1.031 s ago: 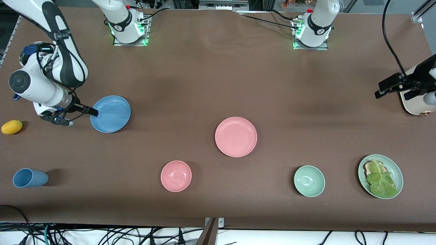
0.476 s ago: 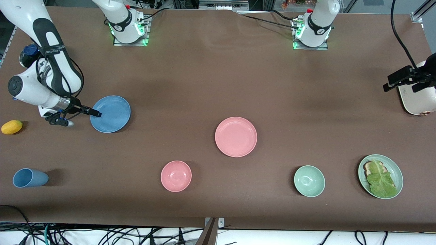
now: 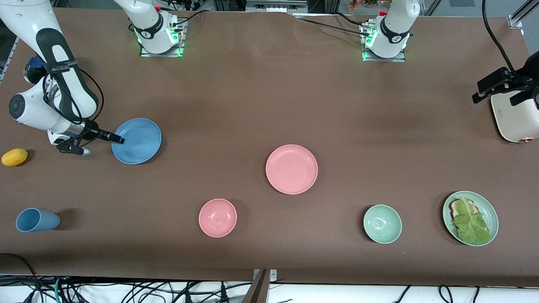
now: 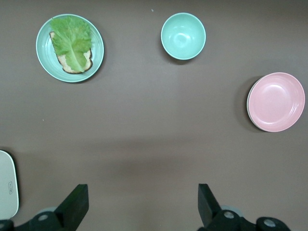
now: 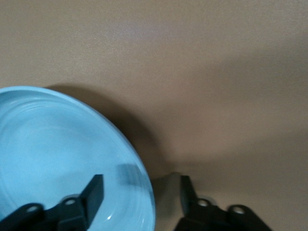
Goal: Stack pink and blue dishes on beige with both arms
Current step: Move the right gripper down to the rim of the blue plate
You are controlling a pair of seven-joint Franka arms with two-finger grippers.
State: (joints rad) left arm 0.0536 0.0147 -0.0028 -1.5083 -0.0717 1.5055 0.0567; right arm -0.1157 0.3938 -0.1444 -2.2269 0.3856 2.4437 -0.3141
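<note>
The light blue plate [image 3: 137, 141] [image 5: 57, 159] lies toward the right arm's end of the table. My right gripper [image 3: 114, 139] [image 5: 139, 192] is open at its edge. One finger is over the plate's inside and the other is outside the rim. The pink plate [image 3: 291, 169] [image 4: 276, 102] lies flat near the table's middle, untouched. My left gripper [image 3: 494, 86] [image 4: 142, 202] hangs open and empty over the left arm's end of the table. No beige plate shows in any view.
A cream rounded appliance [image 3: 516, 122] sits under the left gripper at the table's end. Along the edge nearest the front camera are a blue cup [image 3: 36, 220], a pink bowl [image 3: 217, 217], a green bowl [image 3: 382, 224] and a green plate [image 3: 495, 219] with lettuce. A yellow fruit [image 3: 14, 157] lies near the right arm.
The left gripper has drifted toward the robots' bases, over the cream appliance. The right arm's wrist has shifted slightly; its gripper stays at the blue plate's rim.
</note>
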